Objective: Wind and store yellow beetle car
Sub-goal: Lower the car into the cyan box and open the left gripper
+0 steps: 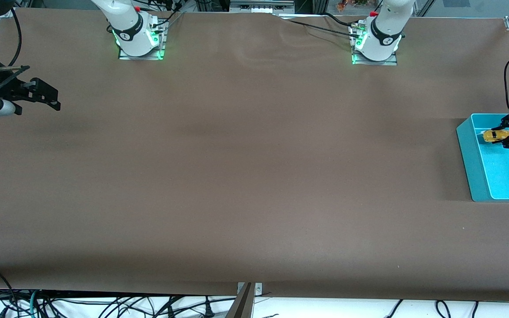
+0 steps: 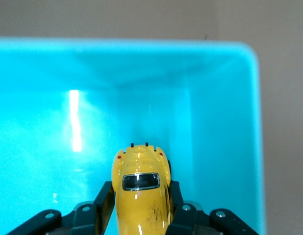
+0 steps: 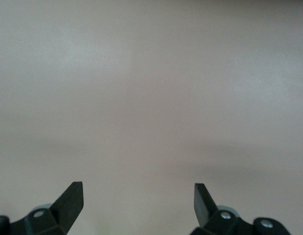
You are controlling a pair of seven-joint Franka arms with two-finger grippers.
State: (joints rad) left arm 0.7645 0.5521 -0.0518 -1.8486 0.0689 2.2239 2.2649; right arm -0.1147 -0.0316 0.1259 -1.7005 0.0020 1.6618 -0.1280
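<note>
The right gripper (image 1: 53, 99) hung over the tabletop (image 1: 245, 176) at the right arm's end, close to that edge, its jaws spread wide with nothing between them. In the right wrist view its two fingertips (image 3: 73, 196) stood well apart above bare brown surface. That arm waited.

From there the tabletop ran wide and flat toward the left arm's end, covered in a brown sheet with a few soft creases near the two arm bases (image 1: 139, 35) along the edge farthest from the front camera. Cables (image 1: 316, 24) trailed across the sheet between the bases. Along the edge nearest the front camera, more cables (image 1: 104, 307) hung below the tabletop.

At the left arm's end sat a blue bin (image 1: 480, 176), open on top, with one side running out of the front view. The left gripper (image 1: 506, 140) was down inside it, near the wall farthest from the front camera. Its jaws pinched the yellow beetle car (image 1: 493, 136) by its sides. In the left wrist view the car (image 2: 140, 196) pointed out from between the fingers (image 2: 105, 200) toward a wall of the bin (image 2: 230, 122), with some bare floor ahead of it and a corner just beside it. Whether the wheels touched the floor could not be told.
</note>
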